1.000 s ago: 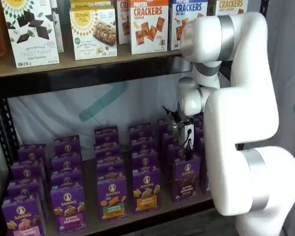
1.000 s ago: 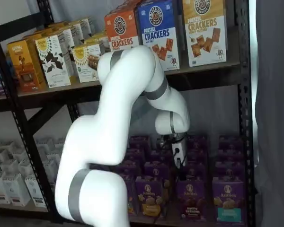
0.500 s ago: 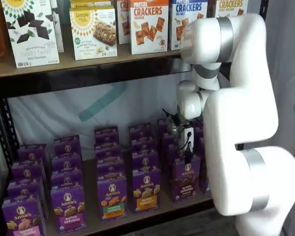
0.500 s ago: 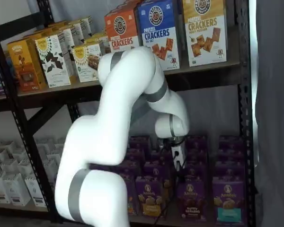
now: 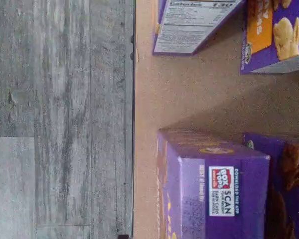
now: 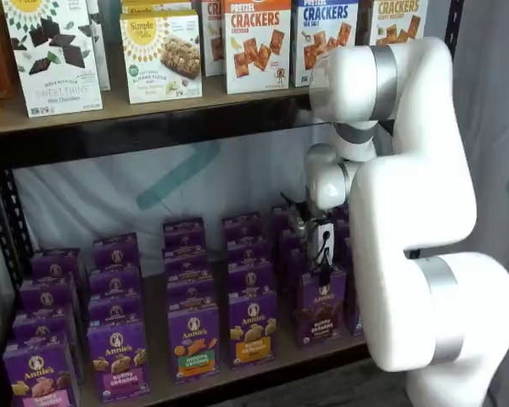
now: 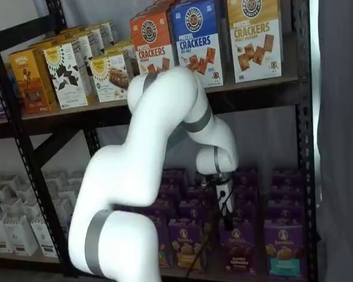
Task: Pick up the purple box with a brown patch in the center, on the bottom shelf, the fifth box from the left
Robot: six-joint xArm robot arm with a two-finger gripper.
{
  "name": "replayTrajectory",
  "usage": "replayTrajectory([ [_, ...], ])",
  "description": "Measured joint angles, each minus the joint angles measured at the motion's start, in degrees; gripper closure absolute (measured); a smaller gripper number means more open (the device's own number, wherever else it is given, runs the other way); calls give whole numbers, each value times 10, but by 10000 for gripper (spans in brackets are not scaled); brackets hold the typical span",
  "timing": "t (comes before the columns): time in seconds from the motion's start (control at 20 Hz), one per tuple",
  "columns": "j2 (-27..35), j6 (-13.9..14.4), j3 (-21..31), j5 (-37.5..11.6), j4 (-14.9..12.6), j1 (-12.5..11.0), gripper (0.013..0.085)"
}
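The hand (image 6: 324, 273) is low down by the purple box (image 6: 321, 307) at the front of the bottom shelf (image 6: 263, 366); its opening cannot be told. In a shelf view, the hand (image 7: 227, 222) overlaps the box top (image 7: 237, 227). The wrist view shows purple cartons on tan board.

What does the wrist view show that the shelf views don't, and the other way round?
Only the wrist view shows the grey plank floor and a carton top's scan sticker. Only the shelf views show the arm, the gripper by the purple box and the cracker boxes higher up. Both show the bottom shelf and purple cartons.
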Motion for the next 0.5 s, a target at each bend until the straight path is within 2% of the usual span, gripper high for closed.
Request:
replayTrajectory([
  [0.2, 15, -7, -24, 12, 7, -1, 130],
  [0.5, 38, -1, -56, 34, -6, -5, 130],
])
